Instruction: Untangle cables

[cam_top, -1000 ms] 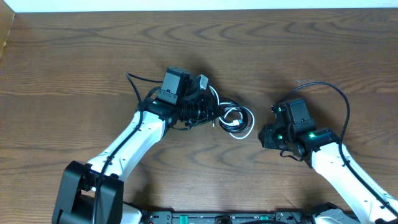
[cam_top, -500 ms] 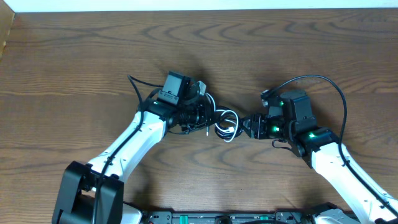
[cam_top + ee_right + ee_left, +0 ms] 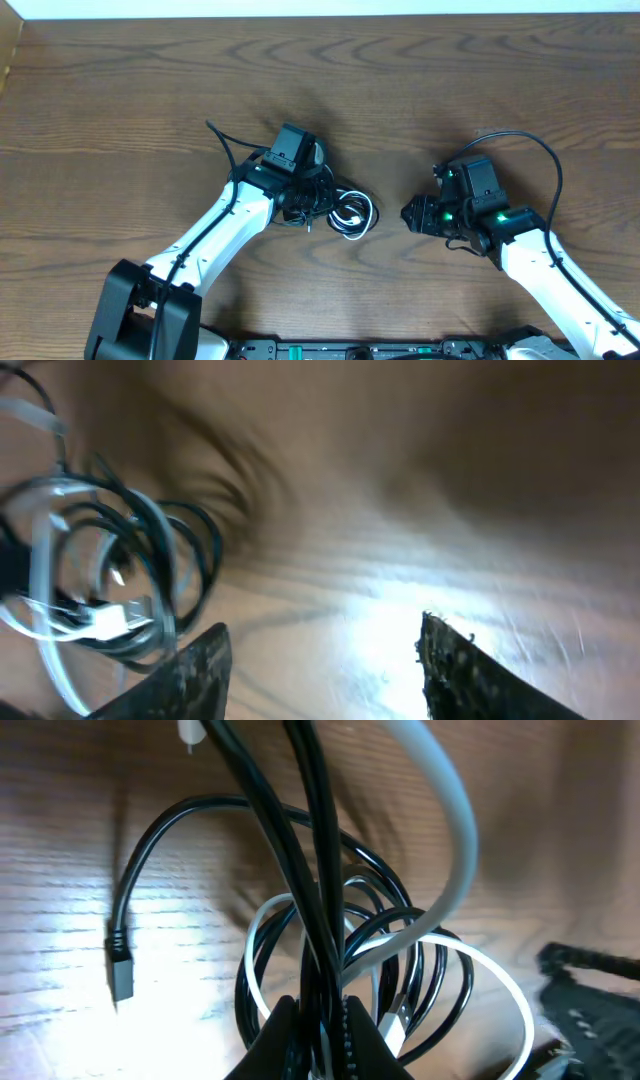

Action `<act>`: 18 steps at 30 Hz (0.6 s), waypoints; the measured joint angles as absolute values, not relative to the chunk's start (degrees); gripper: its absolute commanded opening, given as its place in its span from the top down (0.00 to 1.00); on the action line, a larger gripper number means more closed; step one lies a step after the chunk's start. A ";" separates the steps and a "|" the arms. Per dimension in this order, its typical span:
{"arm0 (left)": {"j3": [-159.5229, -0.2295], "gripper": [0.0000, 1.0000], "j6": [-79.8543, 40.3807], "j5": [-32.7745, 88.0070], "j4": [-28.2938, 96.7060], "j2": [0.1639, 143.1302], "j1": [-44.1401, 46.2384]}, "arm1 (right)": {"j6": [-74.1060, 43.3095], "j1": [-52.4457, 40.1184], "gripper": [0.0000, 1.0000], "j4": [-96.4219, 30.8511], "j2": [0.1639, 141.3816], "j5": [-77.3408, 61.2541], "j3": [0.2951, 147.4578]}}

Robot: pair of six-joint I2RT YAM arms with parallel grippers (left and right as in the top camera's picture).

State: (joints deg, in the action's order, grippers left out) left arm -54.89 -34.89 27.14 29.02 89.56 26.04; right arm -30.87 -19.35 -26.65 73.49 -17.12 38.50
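Observation:
A tangle of thin black and white cables [image 3: 348, 211] hangs coiled from my left gripper over the wooden table at its middle. My left gripper [image 3: 312, 196] sits on the tangle's left side, shut on several black strands [image 3: 318, 970]. A white loop [image 3: 470, 970] and a black plug end [image 3: 120, 975] show in the left wrist view. My right gripper [image 3: 412, 215] is open and empty, a short way right of the tangle, jaws wide apart over bare wood. The coil [image 3: 110, 580] shows blurred at the left of the right wrist view.
The thicker black arm cable [image 3: 545, 160] arcs over the right arm. Another arm cable [image 3: 222, 145] loops by the left arm. A pale edge [image 3: 320, 8] runs along the far side of the table.
The left gripper has moved the tangle slightly left and down, and the coil looks tighter. The right gripper moved in to the tangle, then drew back to the right, open.

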 measured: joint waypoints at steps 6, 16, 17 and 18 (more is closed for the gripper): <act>-54.89 0.93 -34.87 25.78 29.12 89.56 26.50 | -30.81 -19.35 0.44 -17.30 73.49 -24.75 38.50; -54.89 0.93 -35.20 32.14 21.96 89.56 30.59 | -30.81 -19.35 0.48 -16.88 73.49 -28.27 38.50; -54.89 0.93 -35.57 33.43 20.60 89.56 30.59 | -30.81 -19.35 0.50 -17.43 73.49 -28.14 38.50; -54.89 0.93 -35.92 34.59 19.55 89.56 30.59 | -30.81 -19.35 0.51 -18.26 73.49 -27.79 38.50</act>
